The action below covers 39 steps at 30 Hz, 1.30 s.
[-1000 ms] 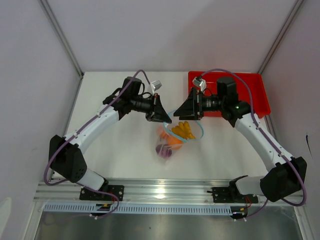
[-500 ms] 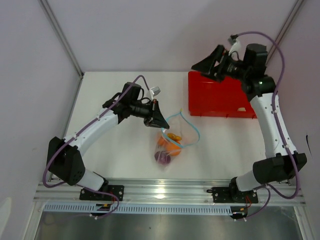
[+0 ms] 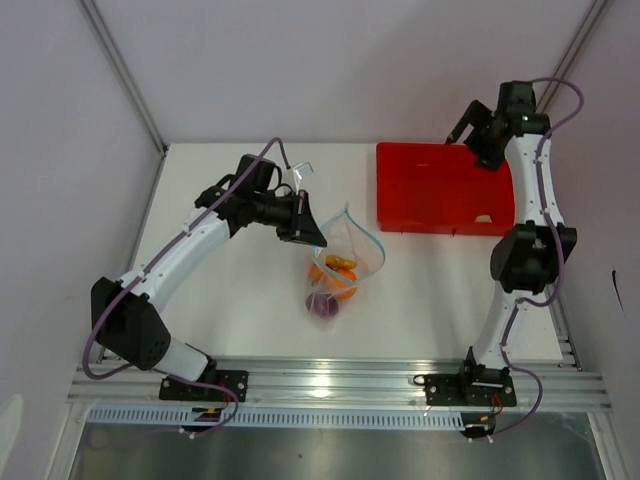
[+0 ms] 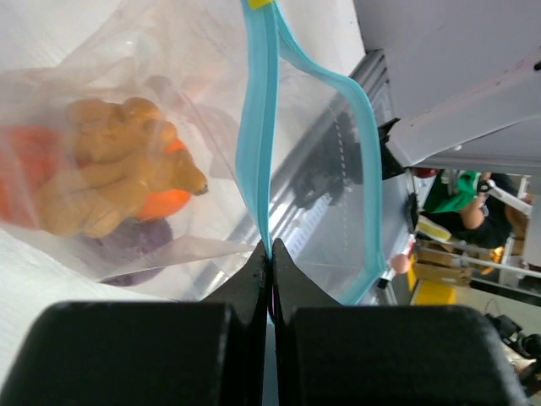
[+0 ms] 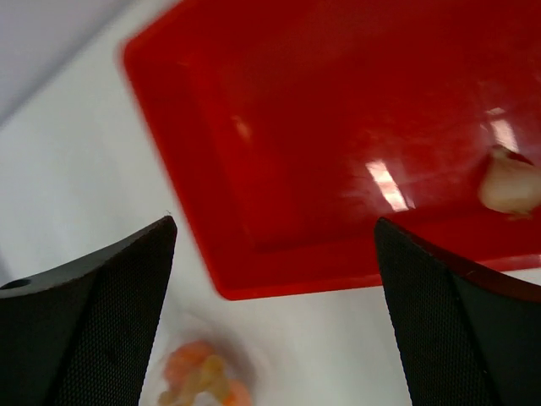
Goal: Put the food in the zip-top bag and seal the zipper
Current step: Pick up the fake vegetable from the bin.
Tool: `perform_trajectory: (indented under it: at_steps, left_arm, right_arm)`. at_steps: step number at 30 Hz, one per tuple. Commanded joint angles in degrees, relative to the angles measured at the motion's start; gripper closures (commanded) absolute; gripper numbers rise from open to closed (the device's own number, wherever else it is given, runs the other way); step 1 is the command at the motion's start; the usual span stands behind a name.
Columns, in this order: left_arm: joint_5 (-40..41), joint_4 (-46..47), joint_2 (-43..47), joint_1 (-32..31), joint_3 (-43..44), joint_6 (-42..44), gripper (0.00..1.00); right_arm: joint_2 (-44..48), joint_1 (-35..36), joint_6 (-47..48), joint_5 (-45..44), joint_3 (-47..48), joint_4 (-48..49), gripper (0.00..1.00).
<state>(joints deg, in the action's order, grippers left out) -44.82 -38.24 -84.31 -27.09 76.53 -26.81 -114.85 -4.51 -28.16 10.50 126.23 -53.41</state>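
Note:
The clear zip-top bag (image 3: 343, 262) hangs from my left gripper (image 3: 308, 228), which is shut on the light blue zipper (image 4: 258, 127) at one end of the mouth. The mouth gapes open. Inside the bag lie food pieces: yellow chunks (image 4: 110, 182), an orange piece (image 4: 165, 203) and a purple-grey round piece (image 4: 127, 244). My right gripper (image 3: 464, 128) is raised high above the far edge of the red tray (image 3: 430, 185), open and holding nothing. A small whitish piece (image 5: 510, 182) lies in the tray near its front right corner (image 3: 484, 217).
The red tray (image 5: 338, 127) sits at the table's back right, against the right wall. Grey walls close in the table on three sides. A metal rail (image 3: 330, 380) runs along the near edge by the arm bases.
My right arm has swung back from the bag's mouth to high above the tray, still open. The left gripper has kept its hold and drawn the bag slightly left.

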Motion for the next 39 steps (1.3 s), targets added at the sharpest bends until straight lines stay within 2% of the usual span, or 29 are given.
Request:
perform_trajectory:
  at_steps: [1,4,10,14,20,24,31,39]
  left_arm:
    - [2.5,-2.3,1.2,1.8,2.4,6.9,0.99]
    - [2.9,-3.7,0.1,3.3,2.7,11.2,0.99]
    - [2.7,-3.8,-2.2,5.4,1.7,13.4,0.99]
    - [3.1,-2.5,-3.7,6.0,1.9,14.4,1.0]
    - [2.0,-1.9,-7.1,6.8,3.0,14.5,0.99]
    - [1.6,-1.9,-7.5,7.0,3.2,14.5,0.99]
    - [0.1,-3.2,-8.8,7.1,4.8,14.5,0.99]
    - [0.0,-6.0,-9.6,7.1,7.4,15.3,0.99]
  right_arm:
    - [-5.2,-0.2,6.8,-13.0,3.3,-10.4,0.01]
    - [-10.2,-1.6,9.5,-17.6,5.8,-11.3,0.01]
    - [-19.1,-4.7,14.0,-20.3,9.0,-11.6,0.01]
    - [-21.8,-5.8,14.6,-26.3,8.2,-12.5,0.01]
    - [-22.9,-9.5,15.2,-30.2,5.1,-12.9,0.01]
    - [-22.9,-11.8,15.5,-26.4,3.4,-12.7,0.01]
    - [-22.3,-7.5,15.7,-21.2,-1.9,-11.4,0.01]
    - [-20.7,-5.8,13.1,-17.0,-6.3,-7.7,0.01]
